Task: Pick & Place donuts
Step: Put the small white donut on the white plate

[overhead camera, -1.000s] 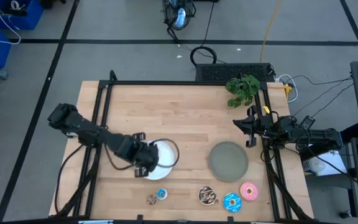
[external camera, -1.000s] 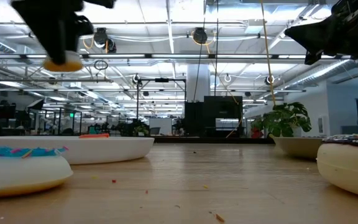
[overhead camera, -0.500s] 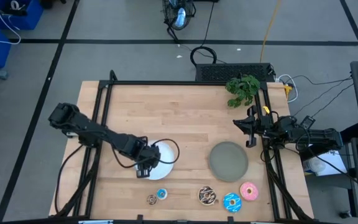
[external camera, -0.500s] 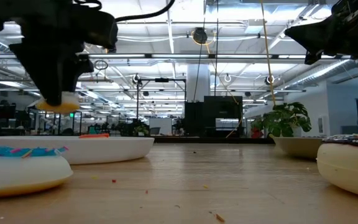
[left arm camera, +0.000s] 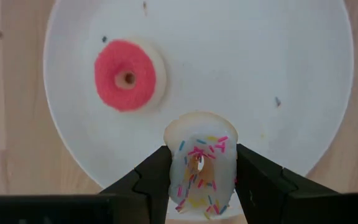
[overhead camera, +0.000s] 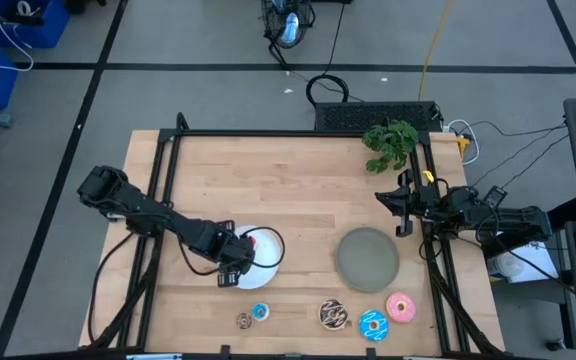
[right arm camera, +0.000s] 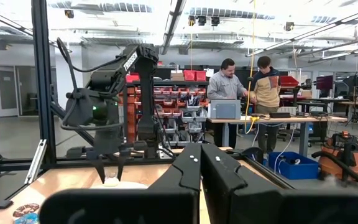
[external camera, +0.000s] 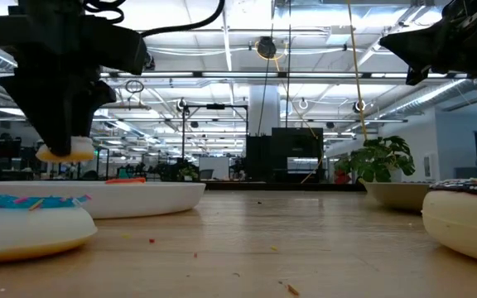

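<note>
I have the left gripper [left arm camera: 194, 177] clamped on the pink-white donut [left arm camera: 199, 163], hanging just above the white plate's [overhead camera: 266, 262] near-left part beside the red donut [left arm camera: 127, 75], so release is straight down; right gripper [right arm camera: 201, 165], fingers together, waits far right.

No readable text, labels, brands, numbers or signs in any view. Left arm [right arm camera: 120, 81] shows pale marking in right wrist view; letters cannot be made out. Red bins [right arm camera: 166, 93] on shelves behind table carry no legible labels.
</note>
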Motion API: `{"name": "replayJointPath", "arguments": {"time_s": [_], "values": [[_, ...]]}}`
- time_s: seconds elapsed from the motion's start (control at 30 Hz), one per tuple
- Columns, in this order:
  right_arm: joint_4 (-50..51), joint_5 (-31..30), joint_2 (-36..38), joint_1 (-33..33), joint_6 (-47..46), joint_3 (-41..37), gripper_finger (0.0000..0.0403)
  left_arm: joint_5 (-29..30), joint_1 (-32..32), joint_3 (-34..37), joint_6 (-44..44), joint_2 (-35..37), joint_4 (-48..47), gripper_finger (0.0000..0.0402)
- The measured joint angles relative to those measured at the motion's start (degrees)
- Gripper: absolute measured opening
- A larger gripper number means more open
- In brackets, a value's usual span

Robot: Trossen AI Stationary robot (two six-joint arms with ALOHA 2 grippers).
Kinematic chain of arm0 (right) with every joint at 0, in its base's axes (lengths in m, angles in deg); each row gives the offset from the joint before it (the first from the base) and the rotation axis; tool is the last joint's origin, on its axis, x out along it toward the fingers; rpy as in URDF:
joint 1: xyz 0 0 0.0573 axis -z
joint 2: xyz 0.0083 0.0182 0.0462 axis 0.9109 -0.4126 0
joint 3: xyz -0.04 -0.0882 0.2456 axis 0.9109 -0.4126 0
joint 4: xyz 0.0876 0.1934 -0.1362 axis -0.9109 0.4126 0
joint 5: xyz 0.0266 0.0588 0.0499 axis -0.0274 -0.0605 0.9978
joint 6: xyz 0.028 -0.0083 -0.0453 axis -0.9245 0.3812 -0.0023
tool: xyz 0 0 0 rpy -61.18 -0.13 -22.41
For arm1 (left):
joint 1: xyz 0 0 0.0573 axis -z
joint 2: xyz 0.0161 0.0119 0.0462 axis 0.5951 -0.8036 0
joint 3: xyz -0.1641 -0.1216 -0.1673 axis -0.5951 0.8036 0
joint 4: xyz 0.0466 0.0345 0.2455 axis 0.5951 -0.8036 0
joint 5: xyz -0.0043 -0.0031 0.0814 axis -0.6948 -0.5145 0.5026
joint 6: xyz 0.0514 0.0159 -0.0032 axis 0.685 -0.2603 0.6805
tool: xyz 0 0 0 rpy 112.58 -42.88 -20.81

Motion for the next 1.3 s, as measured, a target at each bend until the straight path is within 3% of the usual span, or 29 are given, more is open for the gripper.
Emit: {"name": "replayJointPath", "arguments": {"time_s": [0.27, 0.67, 0.97, 1.13, 1.3], "values": [[0.00, 0.00, 0.00, 0.00, 0.00, 0.02, 0.0000, 0.47, 0.00, 0.00, -0.22, -1.17, 2.04, 0.0161], [-0.22, -0.02, -0.24, 0.00, 0.00, 0.00, 0.0000, -2.02, 0.54, 0.04, 2.43, -8.70, 3.71, 0.0161], [-0.24, -0.02, -0.24, 0.00, 0.02, 0.00, 0.0000, -2.51, 0.53, 0.02, 2.90, -9.01, 3.39, 0.0163], [-0.24, -0.02, -0.24, 0.00, 0.02, 0.01, 0.0000, -3.21, 0.70, 0.02, 3.21, -8.98, 3.29, 0.0190], [-0.24, -0.02, -0.24, 0.00, 0.23, 0.01, 0.0000, -3.62, 0.70, 0.02, 2.52, -8.98, 3.16, 0.0244]]}}
